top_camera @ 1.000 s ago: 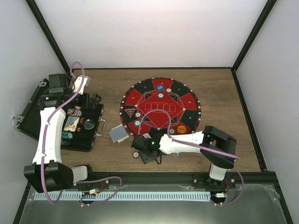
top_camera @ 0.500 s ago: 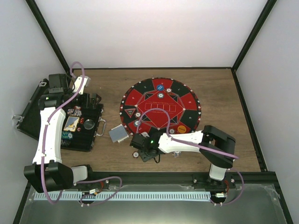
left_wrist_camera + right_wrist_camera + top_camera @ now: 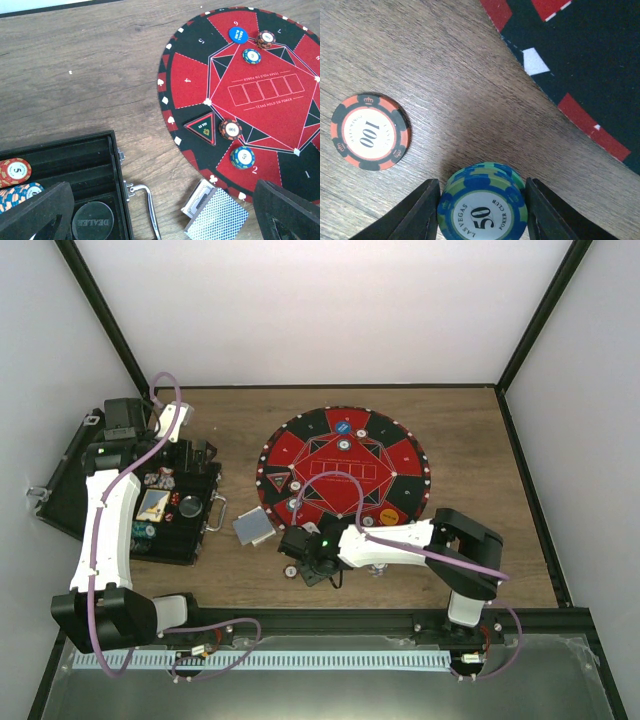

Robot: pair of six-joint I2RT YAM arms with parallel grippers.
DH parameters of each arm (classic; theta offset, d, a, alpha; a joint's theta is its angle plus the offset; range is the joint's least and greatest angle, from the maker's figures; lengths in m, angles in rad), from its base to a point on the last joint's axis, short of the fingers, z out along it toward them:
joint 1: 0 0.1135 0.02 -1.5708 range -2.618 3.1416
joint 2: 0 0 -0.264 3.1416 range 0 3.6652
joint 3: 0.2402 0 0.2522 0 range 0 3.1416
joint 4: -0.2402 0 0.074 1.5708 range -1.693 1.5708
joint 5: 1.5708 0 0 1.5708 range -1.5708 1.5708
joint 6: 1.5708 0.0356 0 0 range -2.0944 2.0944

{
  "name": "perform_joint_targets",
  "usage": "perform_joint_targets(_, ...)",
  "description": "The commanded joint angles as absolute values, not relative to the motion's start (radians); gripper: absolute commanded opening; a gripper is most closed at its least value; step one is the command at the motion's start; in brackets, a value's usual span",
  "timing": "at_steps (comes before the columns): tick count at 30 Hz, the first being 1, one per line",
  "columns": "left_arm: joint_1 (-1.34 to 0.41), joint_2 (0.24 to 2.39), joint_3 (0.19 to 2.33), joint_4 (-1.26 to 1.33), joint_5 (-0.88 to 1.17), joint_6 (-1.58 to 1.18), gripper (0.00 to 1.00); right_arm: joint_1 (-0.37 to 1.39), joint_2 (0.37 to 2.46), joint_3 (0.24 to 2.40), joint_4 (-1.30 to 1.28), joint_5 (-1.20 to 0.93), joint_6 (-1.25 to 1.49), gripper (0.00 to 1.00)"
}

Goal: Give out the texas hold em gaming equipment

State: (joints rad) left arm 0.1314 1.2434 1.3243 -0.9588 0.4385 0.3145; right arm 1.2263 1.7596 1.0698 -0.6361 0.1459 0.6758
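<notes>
Edged slightly left since a second ago, the right gripper (image 3: 481,182) now clamps the blue-and-green striped "50" poker chip (image 3: 482,212) on the bare wooden table (image 3: 445,60) just off the near rim of the round red-and-black felt mat (image 3: 580,60); lift straight up, clear of the orange-and-black "100" chip (image 3: 370,132) beside it; the left gripper (image 3: 162,186) hangs wide open.

light: bright, even | soft shadow by blue chip (image 3: 482,205) | focus: sharp

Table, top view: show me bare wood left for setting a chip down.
Free: wood right of the mat, the strip behind it, and the far gap between case and mat. Crowded: the mat's near-left edge, with card deck, 100 chip and right end effector gripping the blue 50 chip.
</notes>
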Motion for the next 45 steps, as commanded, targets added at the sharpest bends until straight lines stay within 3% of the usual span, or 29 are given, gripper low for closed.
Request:
perform_joint_targets(1, 0.138, 1.235, 1.345, -0.953, 0.444, 0.304, 1.00, 1.220, 1.781, 1.103, -0.647, 0.160, 0.669, 0.47)
perform_joint_targets(4, 0.138, 1.236, 1.345, -0.953, 0.442, 0.306, 1.00, 1.221, 1.775, 1.101, -0.646, 0.162, 0.670, 0.44)
perform_joint_targets(16, 0.138, 1.236, 1.351, -0.952, 0.441, 0.305, 1.00, 1.184, 1.707, 1.122, -0.665, 0.159, 0.666, 0.17)
perform_joint_targets(25, 0.138, 1.235, 1.358, -0.954, 0.445, 0.304, 1.00, 1.029, 1.569, 1.180, -0.720, 0.150, 0.591, 0.16)
perform_joint_targets(32, 0.138, 1.238, 1.371, -0.959, 0.447, 0.302, 1.00, 0.780, 1.525, 1.172, -0.750, 0.211, 0.511, 0.17)
perform_joint_targets(40, 0.138, 1.236, 1.371, -0.963, 0.445, 0.303, 1.00, 0.541, 1.562, 1.050, -0.633, 0.202, 0.462, 0.16)
perform_joint_targets(45, 0.138, 1.239, 1.376, -0.965, 0.449, 0.301, 1.00, 0.491, 1.626, 1.043, -0.572, 0.172, 0.453, 0.17)
